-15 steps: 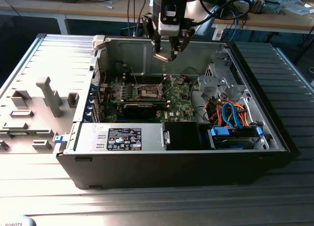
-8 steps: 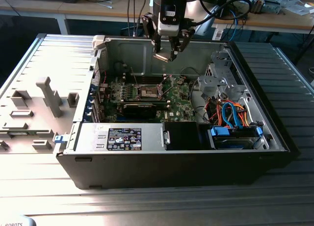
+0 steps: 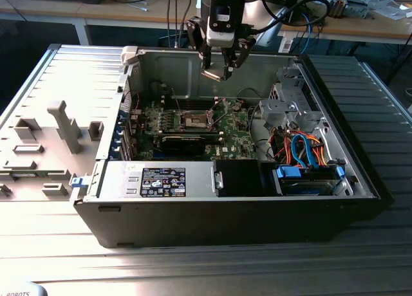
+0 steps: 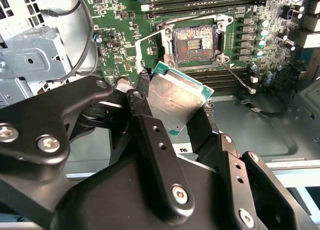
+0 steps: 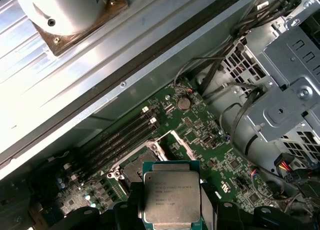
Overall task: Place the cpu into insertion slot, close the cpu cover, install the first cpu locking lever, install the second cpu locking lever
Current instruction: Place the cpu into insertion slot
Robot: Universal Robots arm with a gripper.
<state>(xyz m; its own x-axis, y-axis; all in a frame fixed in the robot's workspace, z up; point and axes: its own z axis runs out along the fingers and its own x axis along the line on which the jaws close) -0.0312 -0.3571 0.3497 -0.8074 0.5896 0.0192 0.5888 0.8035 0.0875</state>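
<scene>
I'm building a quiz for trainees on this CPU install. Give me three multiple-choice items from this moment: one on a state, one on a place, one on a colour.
1. The insertion slot is: A open, with its pin field bare; B under a heatsink; C hidden by cables.
2. The cpu is: A lying on the case floor; B held by the gripper above the motherboard; C on the table outside.
3. The motherboard is: A red; B white; C green.

Answers: 1 A, the second wrist view shows the tan pins uncovered. 2 B, the gripper clamps the chip's edges, with the board below it. 3 C, the board is green in both wrist views.
</scene>
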